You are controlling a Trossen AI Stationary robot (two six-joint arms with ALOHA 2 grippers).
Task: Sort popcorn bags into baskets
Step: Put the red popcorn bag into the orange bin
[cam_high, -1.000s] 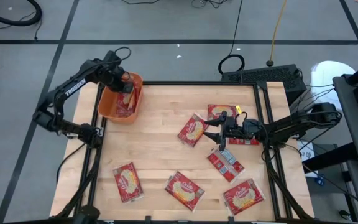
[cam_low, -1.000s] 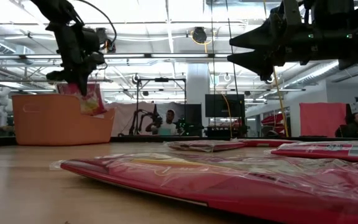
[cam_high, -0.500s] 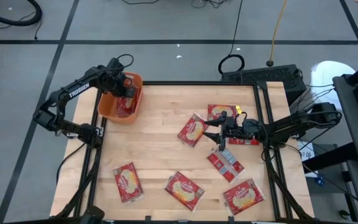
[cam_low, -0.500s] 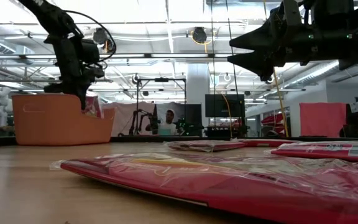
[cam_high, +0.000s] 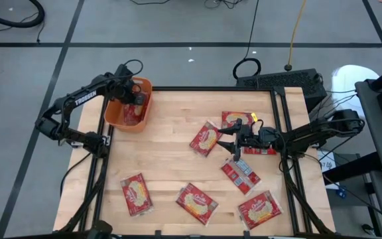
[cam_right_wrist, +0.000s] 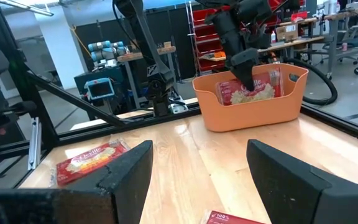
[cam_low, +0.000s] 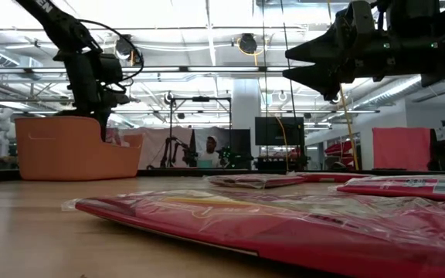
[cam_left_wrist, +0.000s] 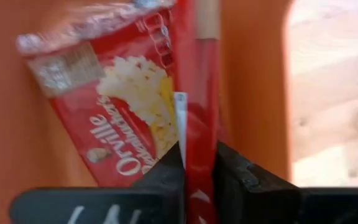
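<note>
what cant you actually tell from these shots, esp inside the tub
- How many popcorn bags lie in the orange tub: in the high view the left claw covers its inside; in the low view its wall hides them.
- The held bag: the left wrist view shows only its edge between the fingers, so its face is unreadable.
- The bag under the right claw: partly covered in the high view.
- Small print on the table bags: too small.
</note>
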